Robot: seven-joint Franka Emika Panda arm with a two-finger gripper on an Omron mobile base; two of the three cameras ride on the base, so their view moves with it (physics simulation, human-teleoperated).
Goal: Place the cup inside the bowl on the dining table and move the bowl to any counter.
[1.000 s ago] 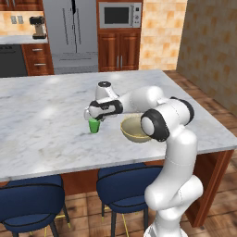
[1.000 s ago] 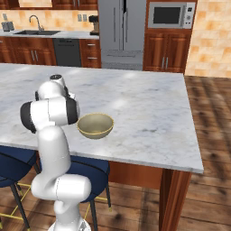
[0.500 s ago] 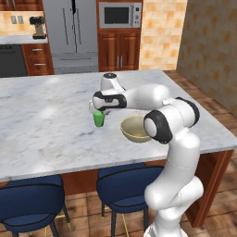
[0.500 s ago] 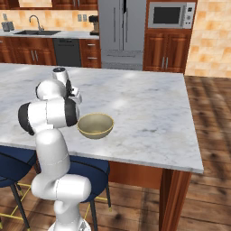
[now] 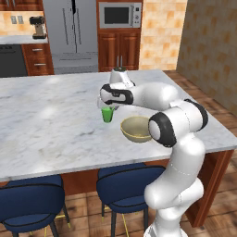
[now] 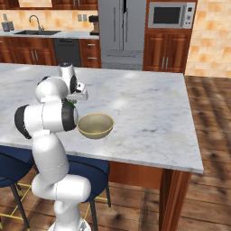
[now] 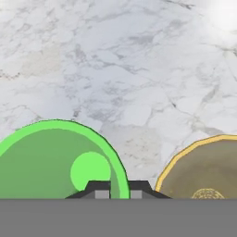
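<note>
The cup point(image 5: 107, 114) is small and bright green. It sits up in the air, a little above the dining table point(image 5: 46, 120), with the gripper point(image 5: 108, 106) right on top of it. The fingers are closed on the cup's rim, one on each side of the wall. In the hand view the cup point(image 7: 55, 162) is seen from above, open and round, with the two dark finger tips point(image 7: 97, 187) at its edge.

The bowl point(image 5: 137, 129) is just beside the cup, near the front edge of the table. It is tan and much wider than the cup. It stands upright on the marble point(image 6: 149, 113). In the hand view the bowl point(image 7: 203, 169) lies close to the cup but does not touch it.

Blue stools point(image 5: 122, 185) stand under the table's edge below the bowl. Far behind the table is a counter point(image 6: 31, 34) with a sink.
</note>
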